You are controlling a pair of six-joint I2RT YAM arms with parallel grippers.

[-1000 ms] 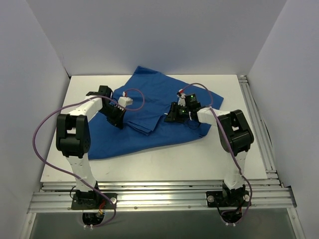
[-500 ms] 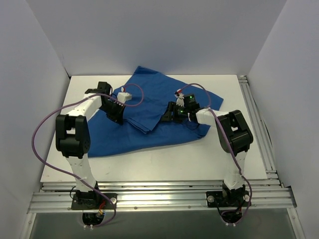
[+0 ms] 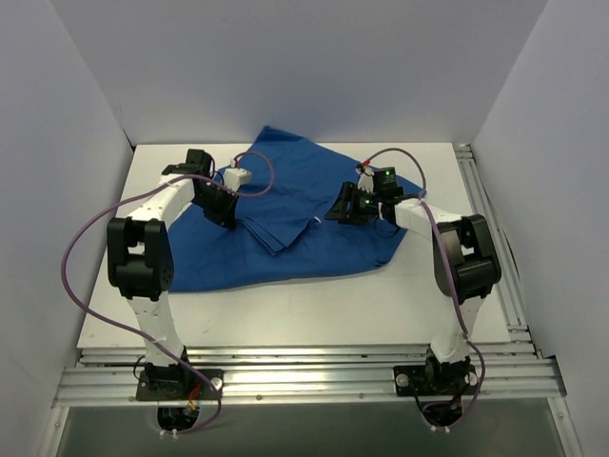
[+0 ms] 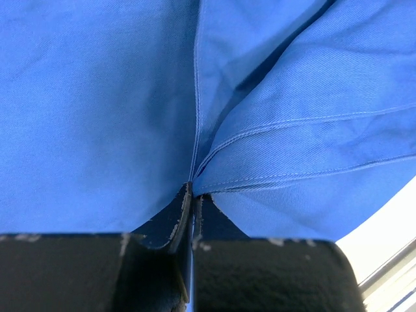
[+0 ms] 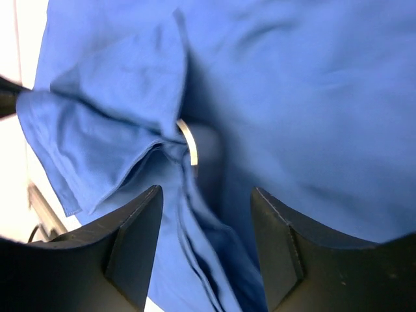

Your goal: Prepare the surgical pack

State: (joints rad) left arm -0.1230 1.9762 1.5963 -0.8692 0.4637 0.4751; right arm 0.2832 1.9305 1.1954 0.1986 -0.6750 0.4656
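Observation:
The royal-blue cloth drape (image 3: 285, 214) lies spread and partly folded on the white table. My left gripper (image 3: 225, 211) is at the drape's left side, shut on a fold of it; in the left wrist view (image 4: 193, 195) the jaws pinch the hemmed cloth (image 4: 273, 143). My right gripper (image 3: 344, 208) is open over the drape's right part. In the right wrist view (image 5: 207, 195) its jaws stand wide apart above folded cloth (image 5: 117, 130), and a short cream-white edge (image 5: 188, 143) pokes out from under a fold. Sachets and gauze are hidden.
The white table (image 3: 285, 305) has walls at the back and both sides. An aluminium rail (image 3: 495, 228) runs along the right edge. Purple cables (image 3: 90, 248) loop from both arms.
My right gripper has opened wider and drawn back to the right and away. My left gripper has moved slightly back, still pinching the cloth. The folded flap now lies flatter.

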